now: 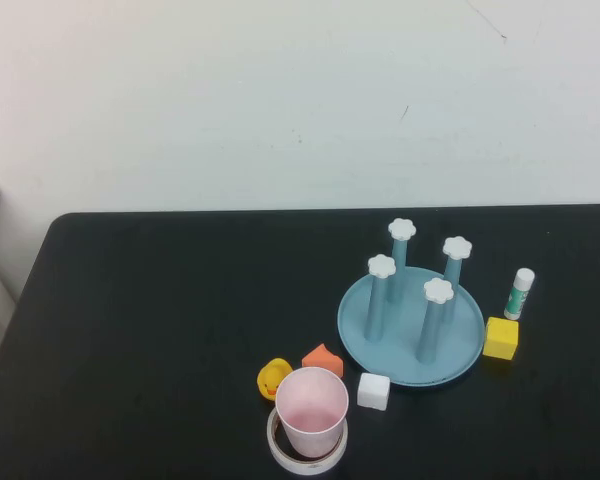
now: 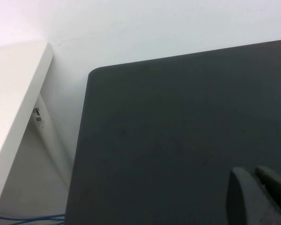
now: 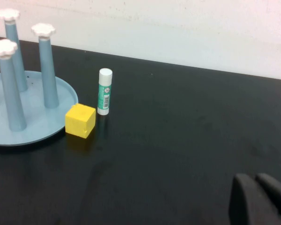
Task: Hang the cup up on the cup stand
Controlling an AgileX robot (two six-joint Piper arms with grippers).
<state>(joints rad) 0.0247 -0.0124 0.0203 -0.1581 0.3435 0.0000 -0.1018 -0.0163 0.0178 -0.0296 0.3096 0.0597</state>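
Observation:
The pale pink cup (image 1: pixel 312 410) stands upright, mouth up, near the table's front edge, inside a clear tape ring (image 1: pixel 306 452). The light blue cup stand (image 1: pixel 411 324) with four blue posts and white flower caps stands to its right and further back; part of it shows in the right wrist view (image 3: pixel 25 124). Neither arm shows in the high view. My left gripper (image 2: pixel 255 180) is shut and empty over bare black table near its left corner. My right gripper (image 3: pixel 255 185) is shut and empty over bare table, to the right of the stand.
A yellow duck (image 1: pixel 273 379) lies at the cup's back left; an orange block (image 1: pixel 323 359) and a white cube (image 1: pixel 373 391) lie between cup and stand. A yellow cube (image 1: pixel 500 338) and a glue stick (image 1: pixel 520 293) are right of the stand, also in the right wrist view (image 3: pixel 80 120) (image 3: pixel 104 91). A white wall stands behind.

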